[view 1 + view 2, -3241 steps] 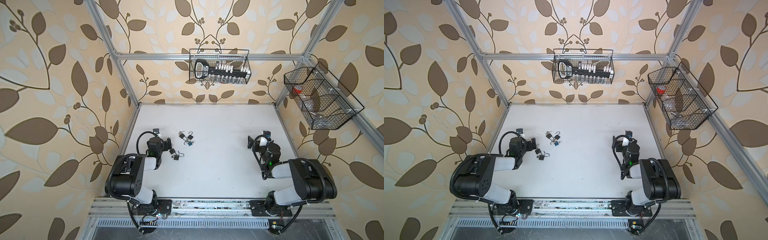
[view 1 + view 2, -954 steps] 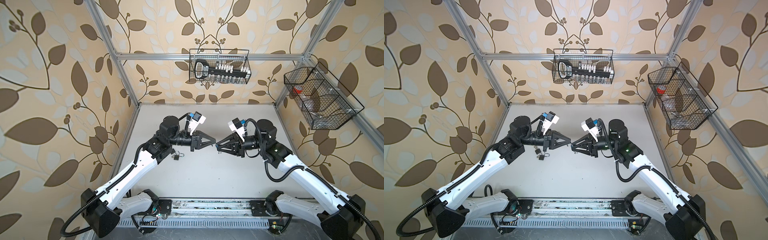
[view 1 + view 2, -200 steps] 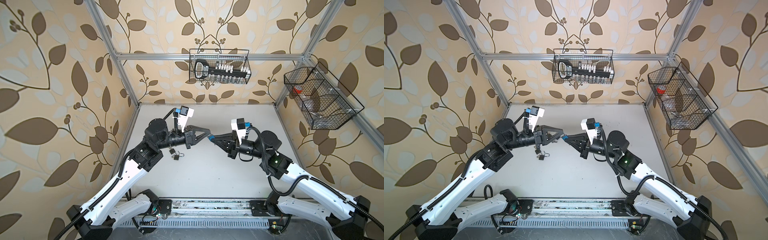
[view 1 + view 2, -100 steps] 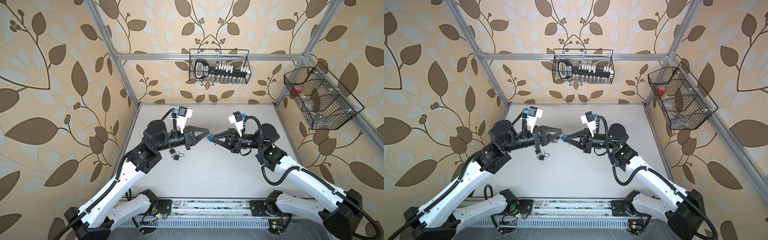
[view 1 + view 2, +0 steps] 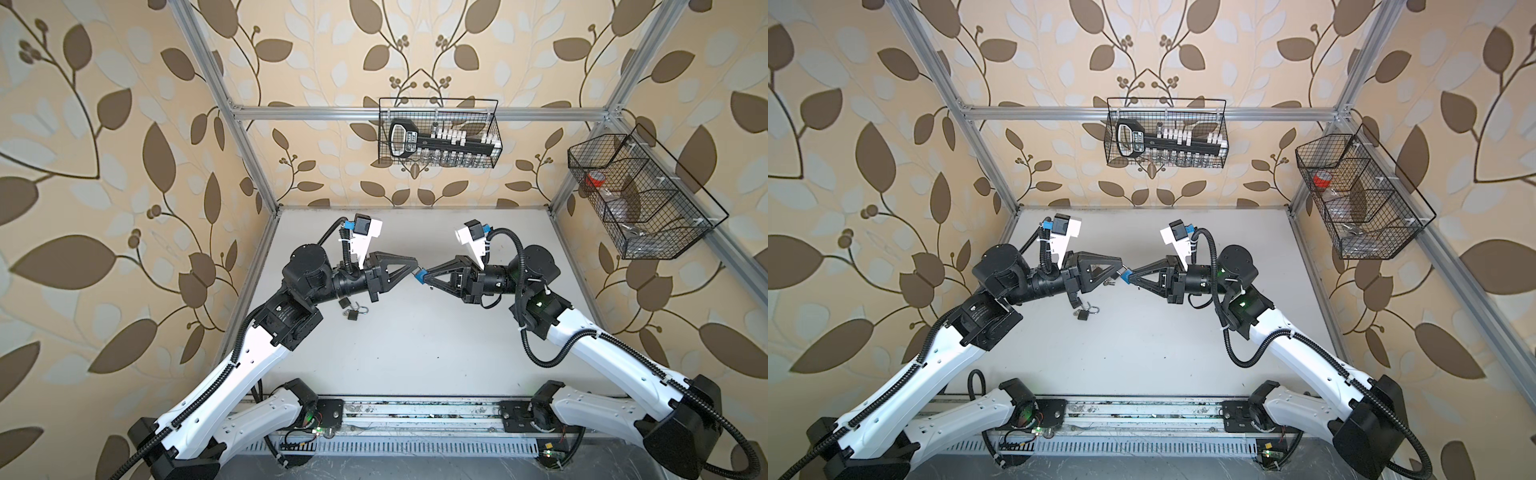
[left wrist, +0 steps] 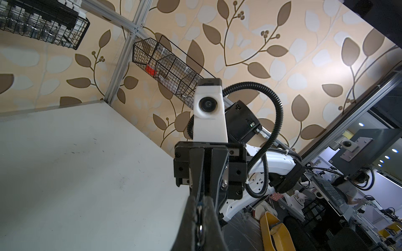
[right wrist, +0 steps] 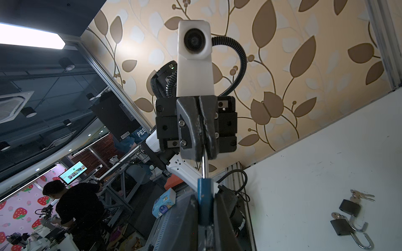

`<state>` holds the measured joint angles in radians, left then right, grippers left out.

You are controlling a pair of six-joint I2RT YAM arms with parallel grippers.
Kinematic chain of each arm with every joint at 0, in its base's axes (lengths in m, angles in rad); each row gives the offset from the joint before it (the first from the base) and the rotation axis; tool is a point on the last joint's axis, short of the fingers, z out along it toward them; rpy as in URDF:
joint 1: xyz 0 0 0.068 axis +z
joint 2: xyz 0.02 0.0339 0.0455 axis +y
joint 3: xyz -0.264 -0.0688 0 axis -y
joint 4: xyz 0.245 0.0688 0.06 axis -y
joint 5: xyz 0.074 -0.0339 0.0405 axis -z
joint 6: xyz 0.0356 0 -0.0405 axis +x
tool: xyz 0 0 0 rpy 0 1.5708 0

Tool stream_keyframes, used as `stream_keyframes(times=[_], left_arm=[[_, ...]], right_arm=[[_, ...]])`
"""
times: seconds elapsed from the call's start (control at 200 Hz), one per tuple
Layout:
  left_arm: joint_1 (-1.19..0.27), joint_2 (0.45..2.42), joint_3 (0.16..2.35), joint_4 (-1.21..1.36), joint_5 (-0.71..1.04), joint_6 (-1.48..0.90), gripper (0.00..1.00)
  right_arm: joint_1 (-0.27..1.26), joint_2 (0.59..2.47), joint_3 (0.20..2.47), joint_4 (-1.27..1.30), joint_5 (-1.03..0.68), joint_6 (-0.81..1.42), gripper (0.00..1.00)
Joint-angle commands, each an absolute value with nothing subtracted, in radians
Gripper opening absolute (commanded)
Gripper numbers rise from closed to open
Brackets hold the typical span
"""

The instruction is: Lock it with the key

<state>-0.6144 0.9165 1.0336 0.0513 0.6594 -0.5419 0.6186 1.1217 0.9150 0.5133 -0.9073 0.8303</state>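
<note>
Blue boxy padlock (image 7: 204, 193) in right gripper (image 5: 424, 277), slim metal key (image 7: 203, 167) perhaps

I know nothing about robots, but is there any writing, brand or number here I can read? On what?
"PES": white letters on a blue surface in the room beyond, partly hidden.
Label on the black key-shaped holder in the black wire basket: too blurred to read.
Print on the left arm's black joint: too small to read.
Blue-and-white cardboard box with cartoons: writing unreadable.
</note>
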Motion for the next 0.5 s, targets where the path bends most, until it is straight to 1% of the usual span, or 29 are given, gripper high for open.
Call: stream_keyframes(times=[0.0,0.245,0.495], left_arm=[[-0.613,0.913,0.985,0.035,0.701,-0.523,0.00],[-0.619,0.928,0.944,0.095,0.754,-0.563,0.00],[-0.631,0.923,0.923,0.113,0.758,-0.567,0.00]], right_arm=[[0.617,1.122,0.988,0.623,-0.912,0.850,0.00],[0.617,1.132,0.996,0.606,-0.876,0.846,0.00],[0.618,1.116,0.989,0.574,-0.833,0.813,0.00]])
